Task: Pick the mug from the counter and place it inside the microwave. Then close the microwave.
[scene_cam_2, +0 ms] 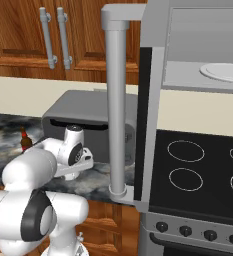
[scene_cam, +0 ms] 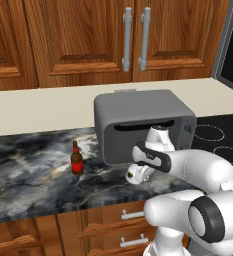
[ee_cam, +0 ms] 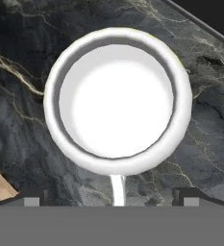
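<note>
The white mug (ee_cam: pixel 116 101) stands upright on the dark marbled counter (ee_cam: pixel 17 72), seen from straight above, its handle (ee_cam: pixel 117 190) towards the bottom of the hand view. My gripper (ee_cam: pixel 111 199) hangs open over it, one fingertip (ee_cam: pixel 31 199) on each side and clear of the rim. From the base, the hand (scene_cam: pixel 134 175) hovers low over the counter (scene_cam: pixel 28 170) in front of the slotted box, hiding the mug. The microwave (scene_cam_2: pixel 188 40) stands open at the right, its door (scene_cam_2: pixel 145 125) swung out, bar handle (scene_cam_2: pixel 116 100) towards me, white plate (scene_cam_2: pixel 225 71) inside.
A dark-grey slotted box (scene_cam: pixel 143 125) sits right behind the hand. A dark red-labelled bottle (scene_cam: pixel 77 159) stands to its left. A black stovetop (scene_cam_2: pixel 198 165) with ring burners lies under the microwave. Wooden cabinets (scene_cam: pixel 88 40) line the wall above.
</note>
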You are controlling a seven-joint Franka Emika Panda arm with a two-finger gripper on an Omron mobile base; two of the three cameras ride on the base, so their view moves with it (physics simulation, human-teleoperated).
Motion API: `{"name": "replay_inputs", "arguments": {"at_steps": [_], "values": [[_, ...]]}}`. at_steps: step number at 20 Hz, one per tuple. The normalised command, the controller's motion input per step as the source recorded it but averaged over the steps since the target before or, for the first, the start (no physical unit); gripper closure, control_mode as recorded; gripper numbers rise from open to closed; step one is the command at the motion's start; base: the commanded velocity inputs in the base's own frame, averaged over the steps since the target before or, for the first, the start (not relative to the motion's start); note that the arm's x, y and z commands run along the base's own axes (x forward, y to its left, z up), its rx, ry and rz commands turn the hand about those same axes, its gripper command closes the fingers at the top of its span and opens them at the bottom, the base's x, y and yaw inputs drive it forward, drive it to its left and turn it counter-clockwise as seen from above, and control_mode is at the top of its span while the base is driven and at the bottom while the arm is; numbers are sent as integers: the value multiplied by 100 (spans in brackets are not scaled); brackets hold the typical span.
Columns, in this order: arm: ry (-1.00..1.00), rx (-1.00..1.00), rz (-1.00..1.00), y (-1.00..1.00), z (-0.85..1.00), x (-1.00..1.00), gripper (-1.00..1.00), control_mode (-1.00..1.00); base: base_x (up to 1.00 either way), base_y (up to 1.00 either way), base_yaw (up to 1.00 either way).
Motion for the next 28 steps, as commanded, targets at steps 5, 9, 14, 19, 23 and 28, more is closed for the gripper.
{"name": "replay_inputs", "arguments": {"at_steps": [5,9,14,19,23,28], "values": [[0,0,0,0,-3,7,-100,-100,0,0,0],[0,0,0,0,0,16,-100,-100,0,0,0],[0,0,0,0,0,1,-100,-100,0,0,0],[0,0,0,0,0,0,-100,-100,0,0,0],[0,0,0,0,0,0,100,-100,0,0,0],[0,0,0,0,0,0,100,-100,0,0,0]]}}
